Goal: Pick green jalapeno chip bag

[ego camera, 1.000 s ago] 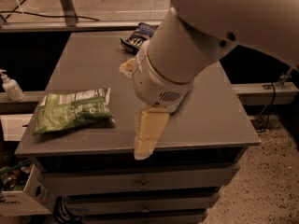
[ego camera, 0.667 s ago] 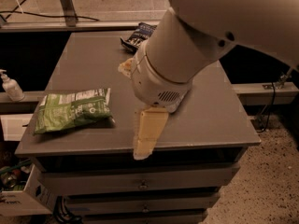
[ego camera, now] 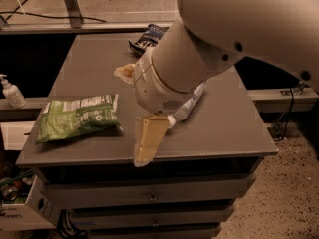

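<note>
Lab-like workroom, grey drawer cabinet (ego camera: 149,198), trailing cables (ego camera: 50,18), speckled floor (ego camera: 289,198), hand (ego camera: 147,142) over cabinet's front edge

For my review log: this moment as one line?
gripper: over table front edge, apart from green bag | green bag: lying on table, not held

The arm (ego camera: 199,59) fills the upper right and is cut off by the top and right edges, and it hides the middle of the counter (ego camera: 234,128). The gripper (ego camera: 147,142) shows only parts of its two tan fingers. It hangs at the counter's front edge, just right of the green chip bag (ego camera: 77,117), and the rest is lost behind the arm's round end. The print on that bag is too small to read. The arm covers the right part of the blue bag (ego camera: 148,36) at the back. A pale, shiny thing (ego camera: 192,102) pokes out beneath the arm, and what it is cannot be told. The cardboard box (ego camera: 22,215) is cut off at the lower left corner.
</note>
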You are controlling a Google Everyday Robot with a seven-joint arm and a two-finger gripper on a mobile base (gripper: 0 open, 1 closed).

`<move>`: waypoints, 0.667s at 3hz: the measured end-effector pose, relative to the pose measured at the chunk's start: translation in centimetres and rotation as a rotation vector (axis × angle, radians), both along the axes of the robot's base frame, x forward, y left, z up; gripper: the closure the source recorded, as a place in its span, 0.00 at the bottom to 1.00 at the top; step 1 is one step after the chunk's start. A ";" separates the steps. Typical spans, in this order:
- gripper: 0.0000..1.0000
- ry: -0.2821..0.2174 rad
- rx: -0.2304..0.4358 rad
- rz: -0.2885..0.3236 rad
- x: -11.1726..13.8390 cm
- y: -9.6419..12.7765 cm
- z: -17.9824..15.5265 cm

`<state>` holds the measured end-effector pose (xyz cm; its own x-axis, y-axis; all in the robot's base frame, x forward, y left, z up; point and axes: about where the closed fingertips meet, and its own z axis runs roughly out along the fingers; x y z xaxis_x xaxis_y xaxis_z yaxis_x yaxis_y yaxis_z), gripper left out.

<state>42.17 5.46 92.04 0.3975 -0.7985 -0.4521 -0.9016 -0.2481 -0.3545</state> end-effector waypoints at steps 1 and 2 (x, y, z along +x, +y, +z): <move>0.00 -0.020 0.067 0.045 1.5 2.8 -1.5; 0.00 -0.037 0.120 0.052 3.0 5.5 -3.0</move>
